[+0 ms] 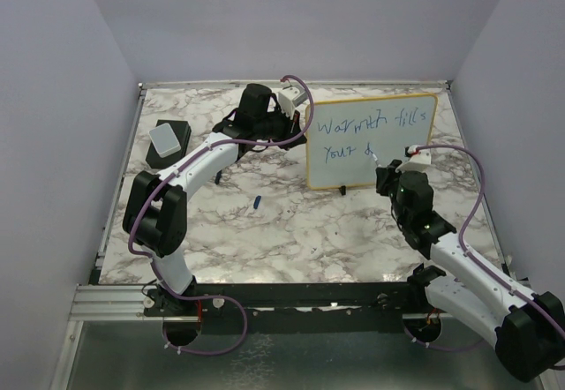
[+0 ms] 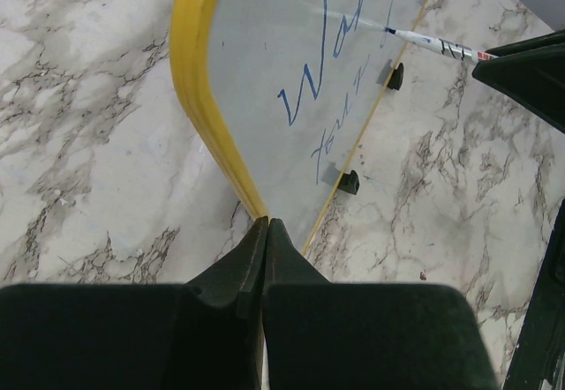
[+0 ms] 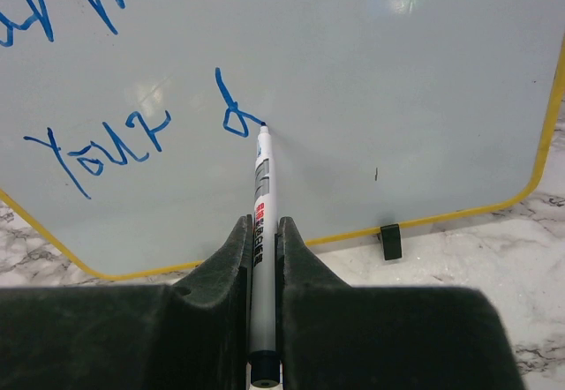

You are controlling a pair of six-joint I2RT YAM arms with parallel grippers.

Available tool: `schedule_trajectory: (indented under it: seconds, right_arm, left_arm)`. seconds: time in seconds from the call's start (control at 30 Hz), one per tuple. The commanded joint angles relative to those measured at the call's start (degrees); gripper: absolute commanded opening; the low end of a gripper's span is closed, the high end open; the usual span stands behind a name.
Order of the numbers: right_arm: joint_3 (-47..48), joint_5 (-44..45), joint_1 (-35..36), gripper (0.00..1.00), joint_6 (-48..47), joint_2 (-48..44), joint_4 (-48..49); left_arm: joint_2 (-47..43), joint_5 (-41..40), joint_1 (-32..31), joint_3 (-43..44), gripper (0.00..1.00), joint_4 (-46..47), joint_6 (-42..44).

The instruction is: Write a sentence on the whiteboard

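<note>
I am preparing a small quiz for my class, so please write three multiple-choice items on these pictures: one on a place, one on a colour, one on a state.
1. In the top view, where is the eraser block relative to the whiteboard?
A. to its left
B. to its right
C. leaning on it

2. What colour is the whiteboard's frame?
A. red
B. yellow
C. black

3. What is the state of the right gripper?
A. open and empty
B. shut on a marker
C. shut on the eraser block

Answers:
1 A: it lies on the table left of the board, apart from it.
2 B: a thin yellow rim runs round the board.
3 B: it clamps the marker, whose tip touches the board.
</note>
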Motion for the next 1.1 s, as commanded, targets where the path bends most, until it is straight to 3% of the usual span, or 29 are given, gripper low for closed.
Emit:
schedule_trajectory:
  seconds: [0.0,0.2,1.07]
  right_arm:
    - [-0.68,2.25,-0.28,0.01,0.40,-1.03,-1.95]
    - [-1.25,-0.10,-0.32,0.01,-0.81,-6.56,-1.84]
    - [0.96,4.14,-0.41,0.01,-2.48,-1.66,0.70]
  left_arm:
    - [-2.12,1.13,-0.19,1.01,0.00,0.25,0.56]
    - [-2.22,1.15,-0.20,1.06,0.00,0.27,0.47]
    - [-2.55,1.23,-0.23,0.98,0.00,0.23,0.56]
